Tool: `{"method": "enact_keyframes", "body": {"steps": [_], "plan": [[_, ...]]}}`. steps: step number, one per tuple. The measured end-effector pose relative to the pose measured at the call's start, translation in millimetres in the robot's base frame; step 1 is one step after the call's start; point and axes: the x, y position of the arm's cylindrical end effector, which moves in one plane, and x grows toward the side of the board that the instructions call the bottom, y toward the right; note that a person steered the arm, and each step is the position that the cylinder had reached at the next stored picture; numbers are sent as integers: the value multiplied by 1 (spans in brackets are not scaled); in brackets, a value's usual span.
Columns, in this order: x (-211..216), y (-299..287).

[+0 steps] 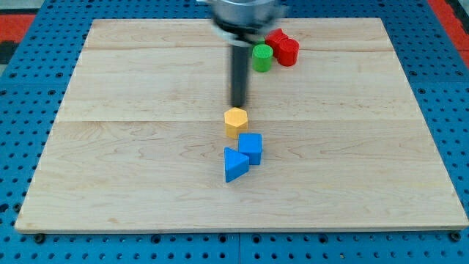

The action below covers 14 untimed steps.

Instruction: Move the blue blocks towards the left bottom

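Observation:
A blue cube (250, 147) and a blue triangular block (234, 164) sit touching each other just below the board's middle. A yellow hexagonal block (235, 121) lies directly above them, touching the cube's top corner. My tip (238, 105) stands just above the yellow block, at its far edge, with the rod rising toward the view's top. The yellow block lies between my tip and the two blue blocks.
A green cylinder (261, 57) and two red blocks (283, 47) cluster near the board's top edge, right of the rod. The wooden board (110, 161) lies on a blue pegboard (22, 110).

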Motion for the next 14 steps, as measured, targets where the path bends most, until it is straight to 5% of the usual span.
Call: {"method": "enact_keyframes", "body": {"steps": [1, 3, 4, 10, 14], "plan": [[14, 5], [-69, 60], [-22, 60], [-20, 77], [28, 105]]}}
